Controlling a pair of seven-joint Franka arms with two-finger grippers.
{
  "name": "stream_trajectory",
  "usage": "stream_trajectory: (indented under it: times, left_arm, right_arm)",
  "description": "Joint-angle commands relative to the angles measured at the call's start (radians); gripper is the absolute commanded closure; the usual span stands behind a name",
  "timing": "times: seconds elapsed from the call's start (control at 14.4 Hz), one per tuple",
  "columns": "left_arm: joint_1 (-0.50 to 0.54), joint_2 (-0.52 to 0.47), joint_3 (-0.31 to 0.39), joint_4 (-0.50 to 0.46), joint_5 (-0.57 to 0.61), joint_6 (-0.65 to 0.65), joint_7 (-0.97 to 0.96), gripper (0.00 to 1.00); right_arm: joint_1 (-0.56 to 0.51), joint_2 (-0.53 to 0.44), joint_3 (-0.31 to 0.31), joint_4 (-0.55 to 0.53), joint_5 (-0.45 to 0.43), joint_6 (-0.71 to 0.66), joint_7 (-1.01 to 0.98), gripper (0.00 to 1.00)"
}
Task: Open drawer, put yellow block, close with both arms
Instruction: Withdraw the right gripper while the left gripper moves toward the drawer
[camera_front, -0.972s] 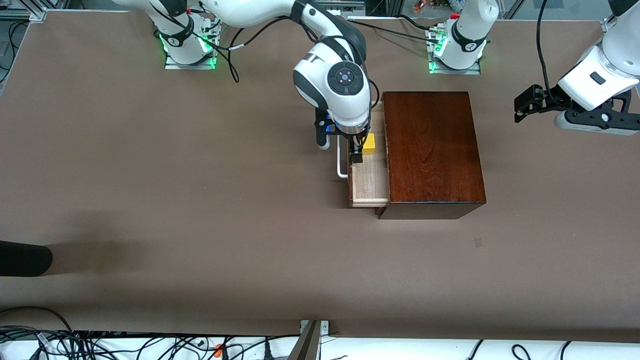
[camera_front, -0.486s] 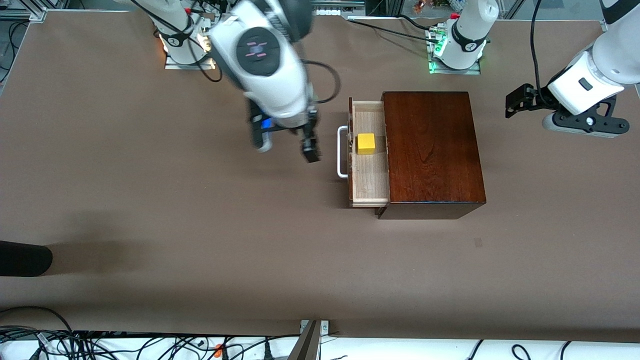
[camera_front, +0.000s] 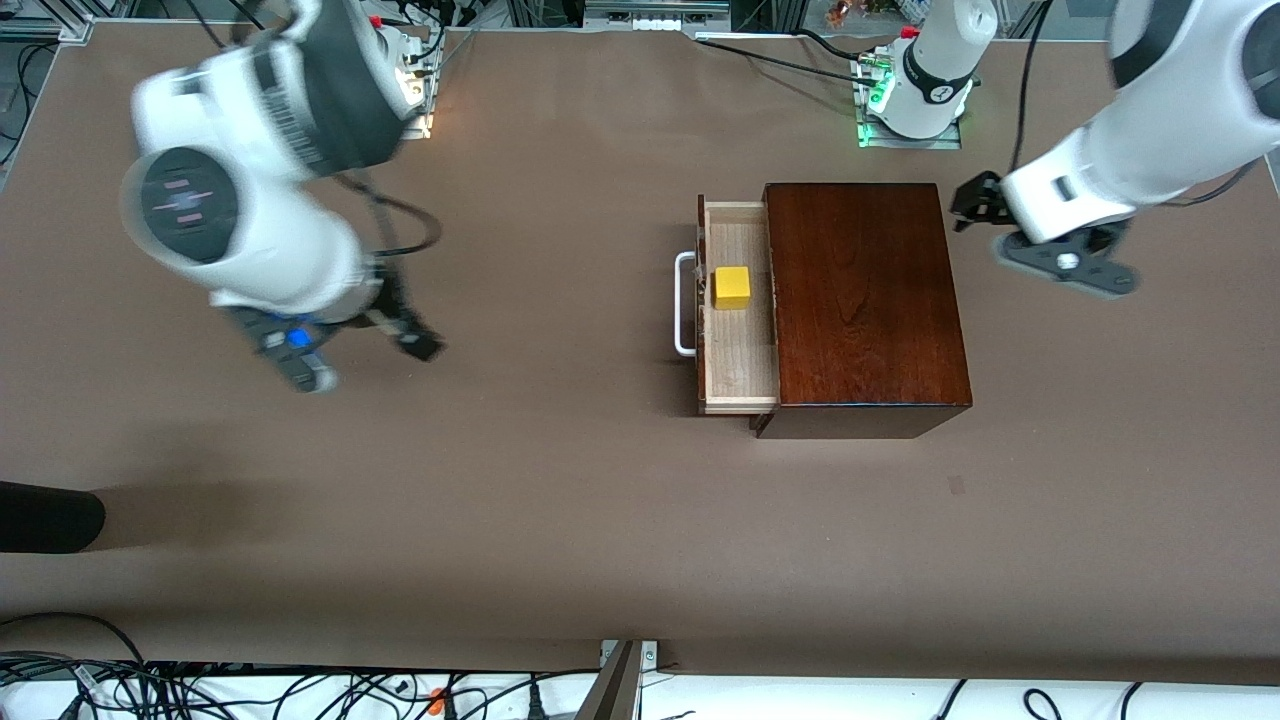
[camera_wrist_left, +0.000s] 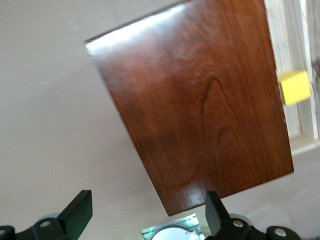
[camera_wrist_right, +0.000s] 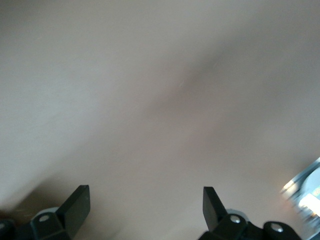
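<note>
With the block (camera_front: 732, 287) in the open drawer (camera_front: 742, 340), both claws gape empty: the right gripper (camera_front: 360, 345) over bare table, the left gripper (camera_wrist_left: 145, 212) beside the box (camera_front: 862, 300). An uneven push could skew the box.

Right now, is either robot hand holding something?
No. The right gripper and left gripper are both open and empty. The yellow block sits in the open drawer.

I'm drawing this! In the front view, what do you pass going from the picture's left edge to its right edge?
Right hand → white handle → yellow block in the open drawer → dark wooden box → left hand.
</note>
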Motion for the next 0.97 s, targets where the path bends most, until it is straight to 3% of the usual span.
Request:
stream_trajectory:
  times: [0.0, 0.21, 0.42, 0.69, 0.76, 0.9]
  left_arm:
    - [-0.059, 0.053, 0.006, 0.028, -0.027, -0.026, 0.102, 0.0]
    - [-0.184, 0.098, -0.016, 0.035, -0.024, 0.008, 0.165, 0.0]
    - [-0.29, 0.133, -0.03, 0.033, -0.025, 0.127, 0.269, 0.0]
    - [-0.336, 0.205, -0.088, 0.032, -0.051, 0.311, 0.488, 0.0]
    - [-0.335, 0.226, -0.103, 0.03, -0.053, 0.374, 0.561, 0.0]
    - [-0.338, 0.297, -0.131, 0.031, -0.071, 0.489, 0.717, 0.0]
  right_arm:
    - [0.012, -0.172, -0.126, -0.233, 0.004, 0.056, -0.423, 0.0]
    - [0.012, -0.223, -0.237, -0.293, -0.019, 0.057, -0.683, 0.0]
    - [0.014, -0.278, -0.248, -0.333, -0.103, 0.06, -0.748, 0.0]
    - [0.003, -0.398, -0.235, -0.457, -0.198, 0.143, -0.823, 0.0]
    - [-0.041, -0.415, -0.205, -0.469, -0.212, 0.148, -0.851, 0.0]
    - [-0.259, -0.419, -0.02, -0.463, -0.213, 0.139, -0.939, 0.0]
